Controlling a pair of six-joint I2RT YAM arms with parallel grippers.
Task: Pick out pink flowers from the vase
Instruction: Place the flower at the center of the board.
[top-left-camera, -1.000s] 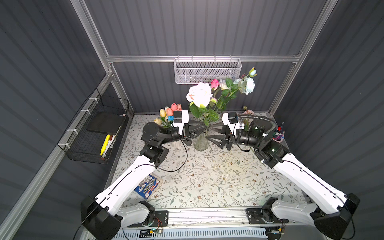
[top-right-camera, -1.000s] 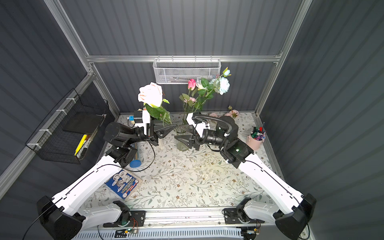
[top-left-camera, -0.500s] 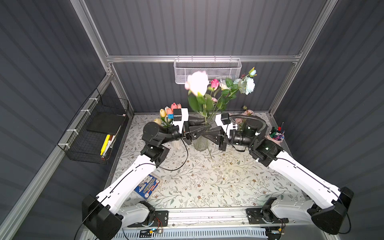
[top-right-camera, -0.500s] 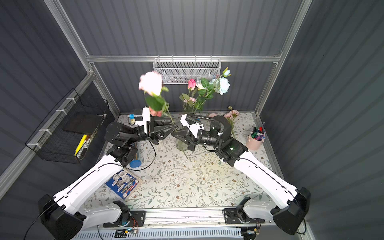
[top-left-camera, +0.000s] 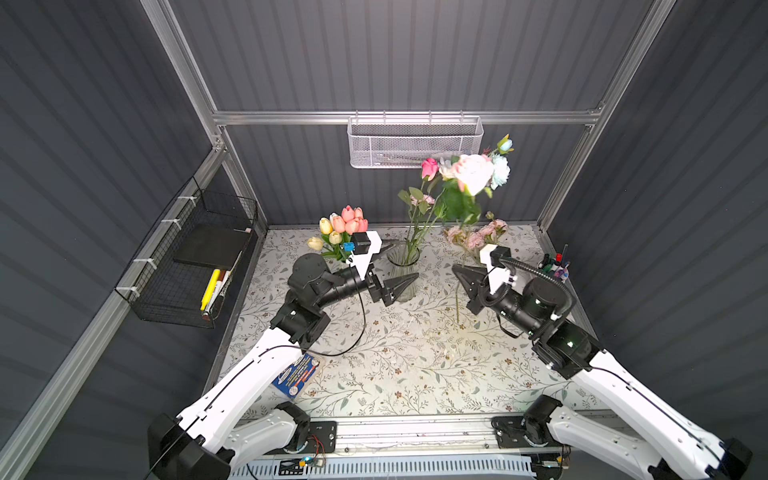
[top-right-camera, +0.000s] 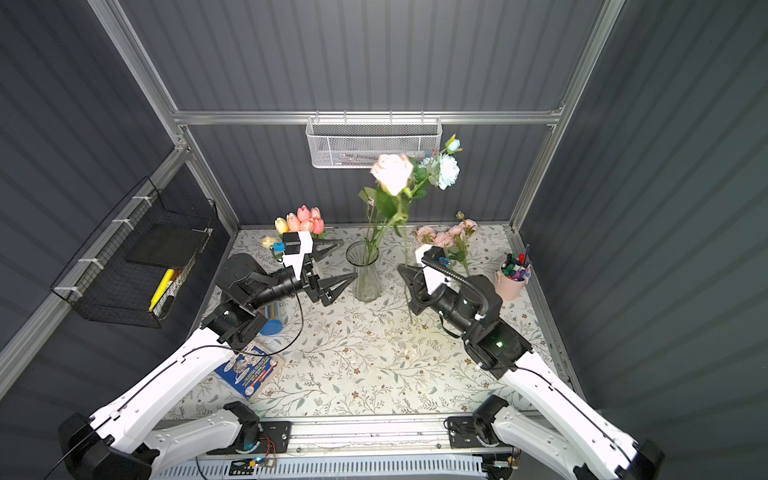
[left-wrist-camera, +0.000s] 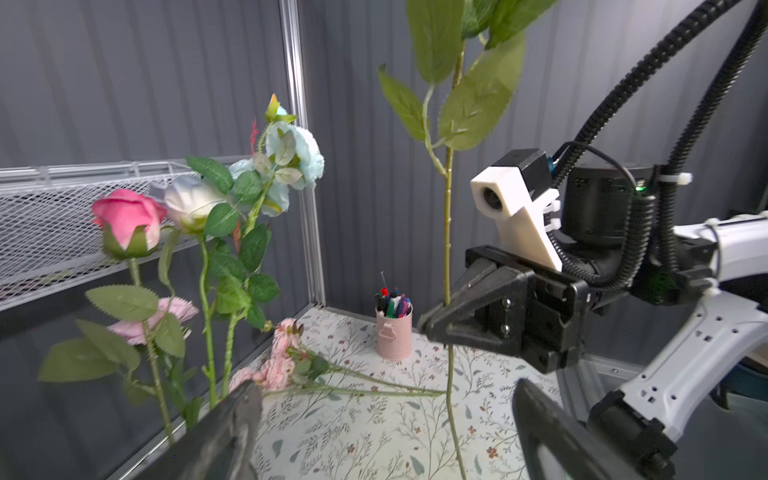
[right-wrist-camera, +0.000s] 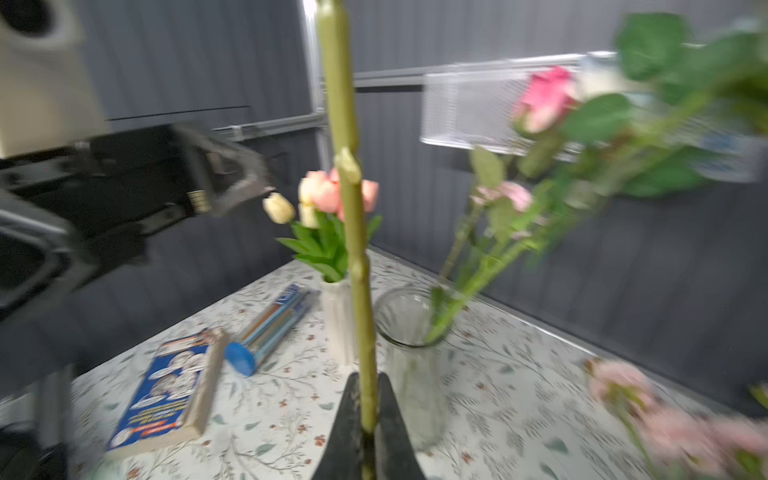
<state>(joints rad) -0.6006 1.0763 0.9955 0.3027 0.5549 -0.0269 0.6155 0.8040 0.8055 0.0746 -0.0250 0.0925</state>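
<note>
Surface materials in the flower cell.
Clear, smooth glass vase (top-right-camera: 365, 282) on a matt printed tablecloth (top-left-camera: 395, 365); pale pink rose (top-right-camera: 392, 174) with soft, cloth-like petals and a waxy, plastic-looking green stem; right gripper (left-wrist-camera: 434, 326) in matt black plastic; arm shells (top-right-camera: 552, 399) of glossy white plastic; mesh basket (top-left-camera: 415, 145) of white-coated metal; wire basket (top-left-camera: 187, 257) of black metal; frame (top-left-camera: 291, 117) of satin aluminium; wall panels (top-left-camera: 374, 54) ribbed, matt grey; paperback (top-right-camera: 249, 370) with a glossy cover.
</note>
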